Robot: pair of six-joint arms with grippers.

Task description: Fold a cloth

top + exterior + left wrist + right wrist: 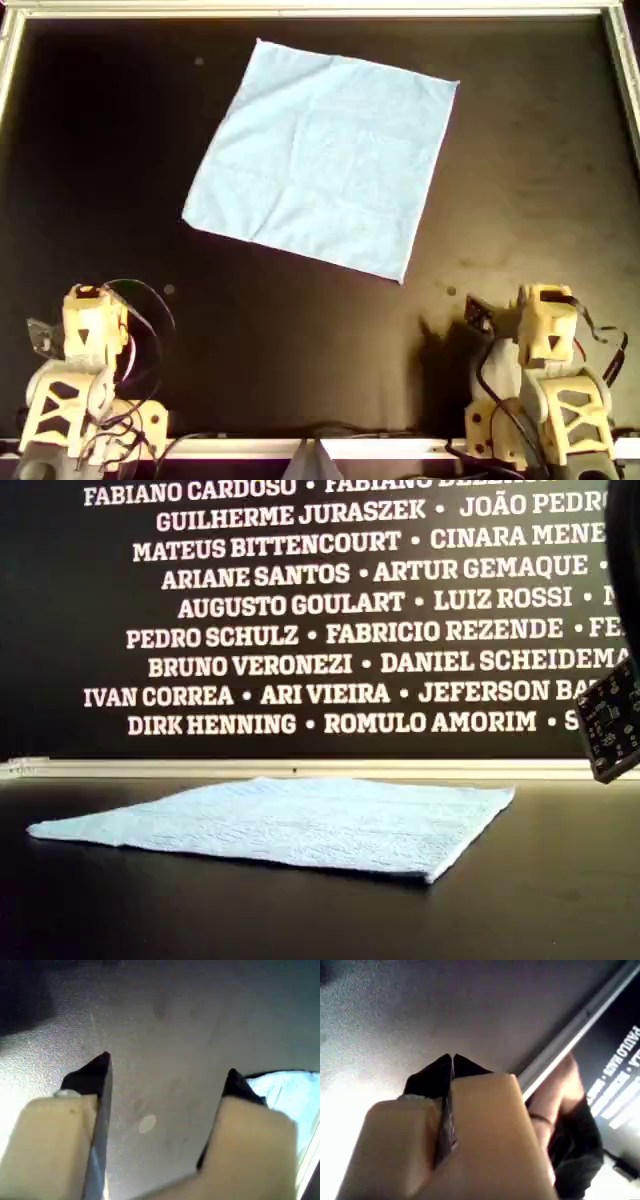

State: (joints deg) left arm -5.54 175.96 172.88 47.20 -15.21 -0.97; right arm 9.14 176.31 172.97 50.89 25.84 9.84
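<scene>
My first pincer (pixel 167 1077) has its two dark-tipped fingers (pixel 92 1077) set wide apart, with nothing between them but bare dark tabletop (pixel 165 1020) and a small pale spot on it; it touches nothing. My second pincer (pixel 452 1062) has its black tips pressed together, empty, hovering above the tabletop near a pale metal border rail (pixel 570 1035). The cloth (pixel 325 155) lies flat and unfolded on the black tabletop (pixel 100 150), toward the far side in the overhead view and a little right of centre, turned so that one corner points toward the near edge; it sits well apart from both arms at the near edge. In the first wrist view only a pale blue sliver of it shows, cut off by the frame and partly behind a finger. The wrist views do not show which overhead arm is which. In the exterior view the cloth (pixel 290 825) lies low and flat before a wall of white names (pixel 330 630), and a circuit board (pixel 612 725) is cut off at that view's right edge.
</scene>
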